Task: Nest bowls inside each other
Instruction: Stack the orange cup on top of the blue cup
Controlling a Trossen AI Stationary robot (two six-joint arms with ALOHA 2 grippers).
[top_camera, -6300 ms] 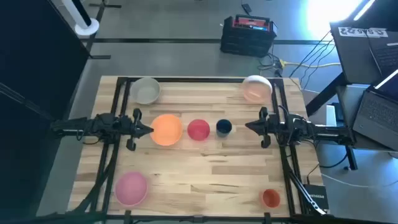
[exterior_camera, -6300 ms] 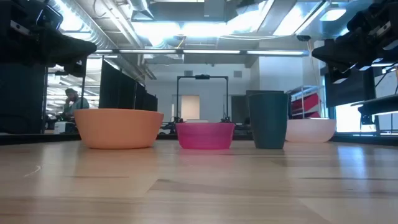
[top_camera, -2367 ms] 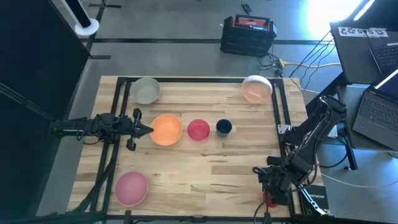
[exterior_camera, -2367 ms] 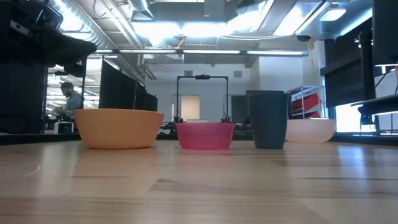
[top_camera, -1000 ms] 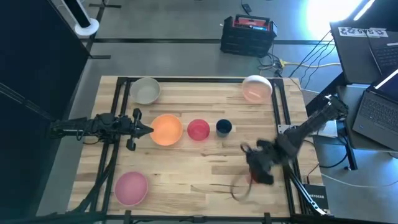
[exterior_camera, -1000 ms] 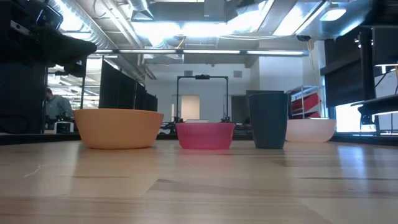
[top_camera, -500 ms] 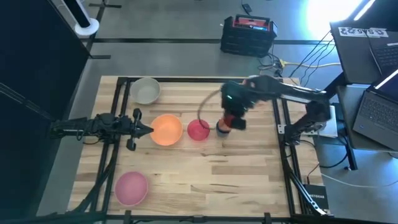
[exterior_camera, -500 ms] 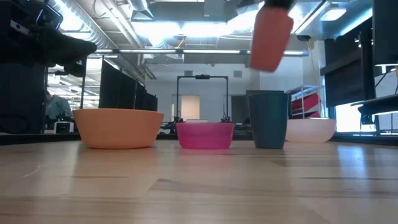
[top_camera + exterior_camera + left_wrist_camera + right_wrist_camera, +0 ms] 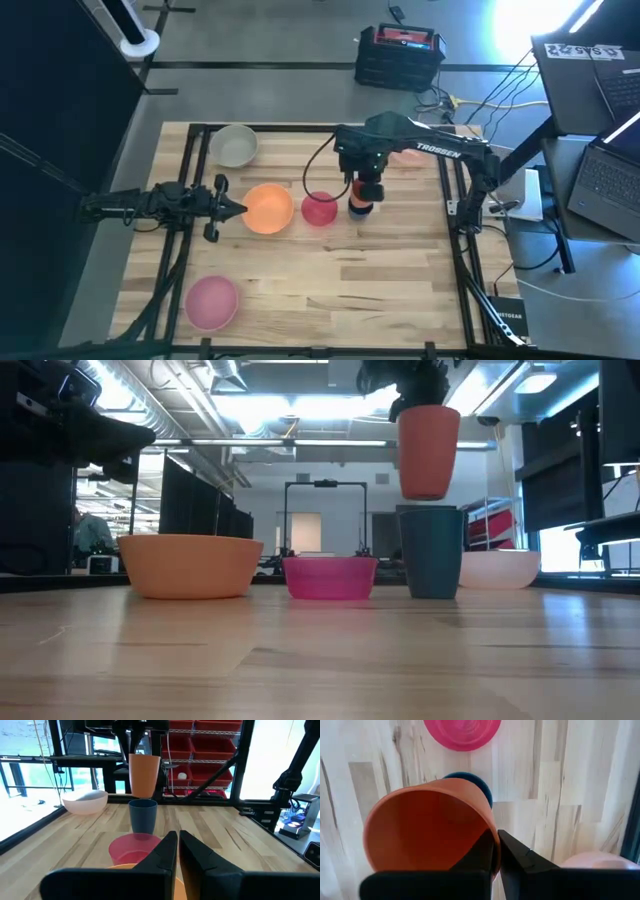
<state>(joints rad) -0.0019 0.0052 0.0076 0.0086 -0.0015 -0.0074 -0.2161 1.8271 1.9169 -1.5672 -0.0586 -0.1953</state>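
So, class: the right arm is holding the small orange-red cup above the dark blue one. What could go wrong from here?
1. The right gripper pinches only the rim of the orange-red cup, so it could slip or tilt.
2. The orange-red cup looks about as wide as the dark blue cup below it; lowered off-centre, it may not fit inside and could topple it.
3. The red-pink bowl stands close by and could get knocked.

Lab: red parts bins [image 9: 210, 755], laptops [image 9: 610, 175]

right gripper [image 9: 496, 851] | carried orange-red bowl [image 9: 429, 448] from desk's near-right corner | now just above blue bowl [image 9: 431, 552]
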